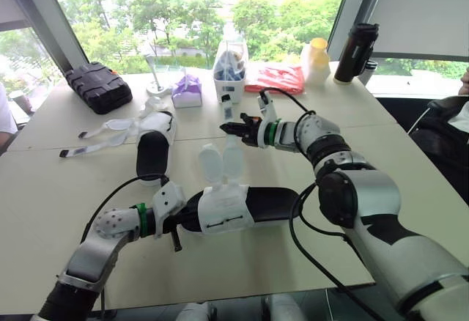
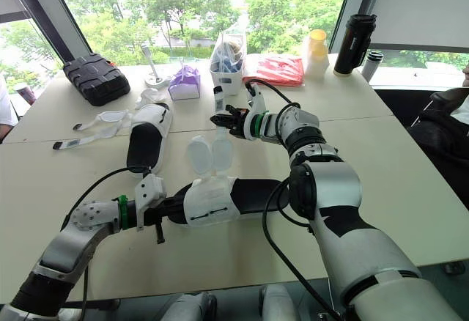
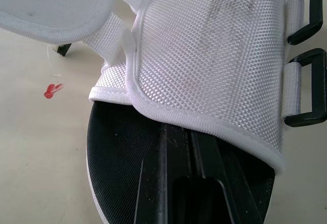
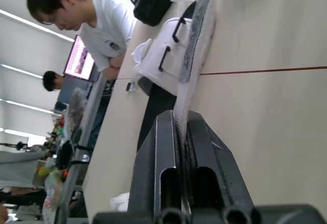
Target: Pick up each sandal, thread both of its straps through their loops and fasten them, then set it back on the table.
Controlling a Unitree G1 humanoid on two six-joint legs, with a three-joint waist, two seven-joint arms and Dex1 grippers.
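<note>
**Strap pinched and raised; loops waiting**

The near sandal (image 1: 234,207) lies on the table (image 1: 66,189), and its left end is met by the left gripper (image 1: 172,222). That gripper is not clamped on it. The right gripper (image 1: 230,128) is closed partway along one strap (image 1: 233,156), which is lifted above the upper (image 1: 223,204). A second strap (image 1: 209,163) stands free just beside it. The other sandal (image 1: 154,149) lies farther off to the left with its straps loose.

Threading is judged to be the step in hand. The strap is best carried across the upper with its tip flat and square to the matching loop, untwisted. The sandal is best held steady against the pull. Because the strap is pinched behind its tip, some free end is left to pass through, so a regrip may not be needed.

In the left wrist view, two black loops (image 3: 305,88) are seen side by side at the upper's edge, both unthreaded. They are hard to make out from the head. In the right wrist view, the strap is seen edge-on between the closed fingers (image 4: 209,152), so the grip is confirmed.
</note>
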